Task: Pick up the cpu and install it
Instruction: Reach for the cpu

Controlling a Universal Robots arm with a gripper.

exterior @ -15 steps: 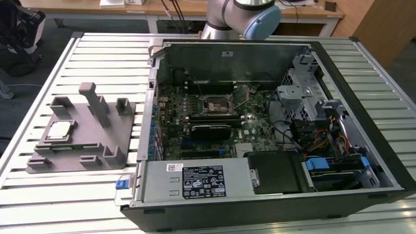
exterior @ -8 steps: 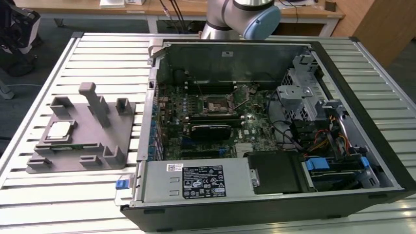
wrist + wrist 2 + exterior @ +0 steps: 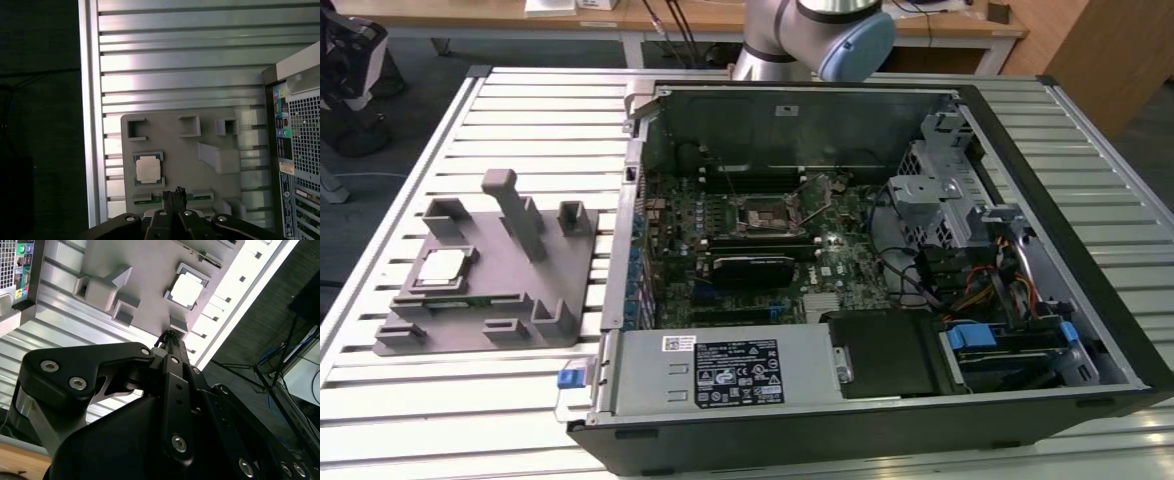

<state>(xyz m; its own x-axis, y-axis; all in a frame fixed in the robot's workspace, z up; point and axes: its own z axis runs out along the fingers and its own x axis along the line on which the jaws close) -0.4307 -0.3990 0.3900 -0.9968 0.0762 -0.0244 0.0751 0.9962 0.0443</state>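
The cpu (image 3: 443, 265) lies flat in a recess of the grey fixture (image 3: 507, 300) on the slatted table, at the exterior view's left. Its silver top faces up in both wrist views (image 3: 148, 168) (image 3: 186, 290). My gripper (image 3: 173, 192) (image 3: 169, 335) hangs well above the fixture (image 3: 170, 142), its tips a little to one side of the cpu, shut and holding nothing. The motherboard socket (image 3: 765, 213) sits in the middle of the open computer case (image 3: 1067, 200).
Upright grey posts (image 3: 520, 215) rise from the fixture close to the cpu. The case (image 3: 300, 150) stands beside the fixture, with a black block (image 3: 750, 265) and cables inside. The table edge (image 3: 90, 125) runs along the fixture's other side. The arm (image 3: 814, 30) rises behind the case.
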